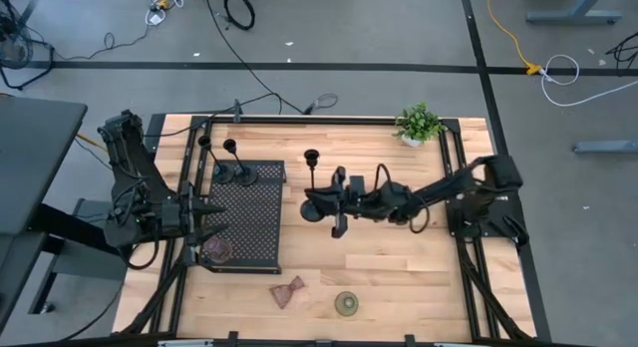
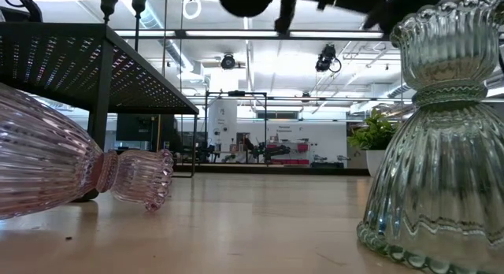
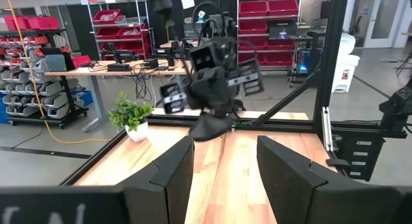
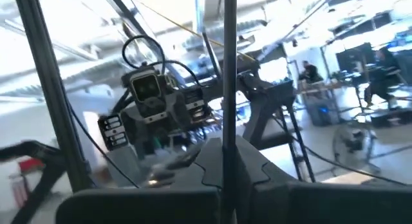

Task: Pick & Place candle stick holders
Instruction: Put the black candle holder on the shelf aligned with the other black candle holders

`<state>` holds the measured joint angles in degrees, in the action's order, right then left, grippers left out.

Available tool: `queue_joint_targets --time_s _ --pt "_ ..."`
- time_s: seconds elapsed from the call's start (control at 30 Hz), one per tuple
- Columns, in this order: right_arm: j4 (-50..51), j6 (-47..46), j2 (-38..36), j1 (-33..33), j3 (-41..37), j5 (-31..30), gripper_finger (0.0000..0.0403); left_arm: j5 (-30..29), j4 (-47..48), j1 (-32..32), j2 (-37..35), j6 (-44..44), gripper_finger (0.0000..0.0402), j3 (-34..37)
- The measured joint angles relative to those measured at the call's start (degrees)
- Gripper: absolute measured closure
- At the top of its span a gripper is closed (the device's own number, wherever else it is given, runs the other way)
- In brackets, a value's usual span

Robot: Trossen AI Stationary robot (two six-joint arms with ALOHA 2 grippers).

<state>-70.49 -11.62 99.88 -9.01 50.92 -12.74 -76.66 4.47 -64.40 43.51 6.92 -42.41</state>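
- Low view, nearest: olive-green holder (image 2: pixel 438 140) upright at frame right; pink holder (image 2: pixel 75 173) lying on its side at frame left. High view puts them on the bare tabletop (image 1: pixel 399 267) at lower centre, green (image 1: pixel 346 304) just right of pink (image 1: pixel 287 291), apart, both off the black tray (image 1: pixel 251 222).
- Brown holder (image 1: pixel 217 249) sits on the tray's lower-left corner, just beside the left claw (image 1: pixel 211 220).
- Left claw: open, nothing between its fingers (image 3: pixel 168 176) in the left wrist view; parked at the tray's left edge.
- Right claw (image 1: pixel 335 201): frame centre, just right of the tray; closed on a tall black stem (image 4: pixel 228 89) that runs vertically between its fingers in the right wrist view. Round base and cup (image 1: pixel 311 158) show near it from above.
- 2 tall black stems (image 1: pixel 229 160) stand upright on the tray's upper-left part.
- Judgement: if the tray is the target, 3 of 6 placed, 1 in hand, 2 squat ones left; pink needs righting or a side grab.
- Potted plant (image 1: pixel 418 123) at upper right, not involved.
- Hard to tell: whether the held stem's base touches the tabletop; the arm covers it. Low view crops both near holders.
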Motion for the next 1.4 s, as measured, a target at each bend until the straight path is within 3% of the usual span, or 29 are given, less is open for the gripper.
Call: queue_joint_targets --time_s 0.2,0.43,0.67,0.87,1.13,1.4 --pt "-5.64 -3.20 6.14 3.64 2.18 5.82 0.0401 0.00 0.07 -0.01 -0.01 -0.13 0.0229 0.01" --pt "-0.52 -4.02 11.76 5.75 13.09 12.96 0.0401 0.00 0.11 -0.01 0.00 -0.24 0.0229 0.00" --pt "8.51 -3.12 14.60 7.20 20.11 13.85 0.0401 0.00 0.09 -0.01 -0.01 -0.24 0.0229 0.01" --pt "7.18 -3.21 17.73 9.35 21.77 13.96 0.0401 0.02 0.09 -0.01 0.00 -0.22 0.0229 0.02" --pt "-3.30 -5.51 23.55 12.42 22.99 17.28 0.0401 0.00 0.22 -0.01 -0.02 -0.24 0.0229 0.02" --pt "1.35 -5.43 30.20 13.72 32.37 21.15 0.0401 0.02 0.61 -0.01 -0.02 -0.24 0.0229 0.00"
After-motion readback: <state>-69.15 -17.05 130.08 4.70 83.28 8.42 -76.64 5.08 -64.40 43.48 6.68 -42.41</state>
